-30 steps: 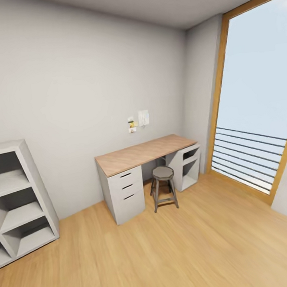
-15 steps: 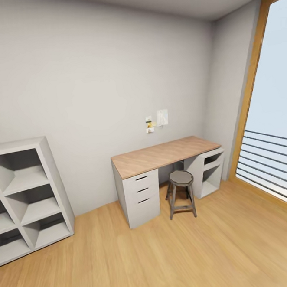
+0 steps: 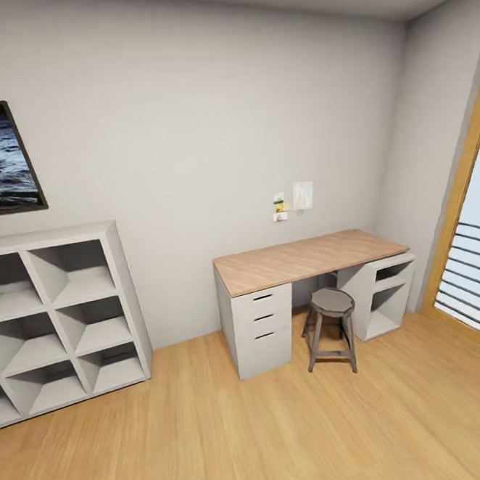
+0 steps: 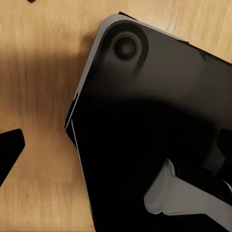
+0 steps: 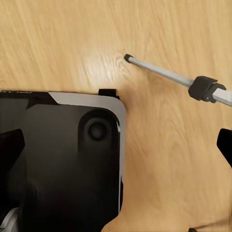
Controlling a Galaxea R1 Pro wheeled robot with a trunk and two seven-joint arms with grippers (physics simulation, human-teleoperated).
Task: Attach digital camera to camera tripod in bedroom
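The robot faces a bare counter (image 3: 307, 257) and stool (image 3: 330, 303), apparently searching, while a tripod leg (image 5: 169, 75) lies nearby; either end effector's opening cannot be told.

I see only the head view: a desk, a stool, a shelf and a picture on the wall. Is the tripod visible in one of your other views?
Observer: Yes, probably. The right wrist view shows what looks like one leg of the camera tripod, thin and silver with a black joint, over the wood floor.
Operator: Does that arm hold anything?
Observer: The right gripper is open; its fingers stand apart with nothing gripped between them.
Operator: What does the left wrist see?
Observer: The robot's own black base, its rounded corner over the same floor.
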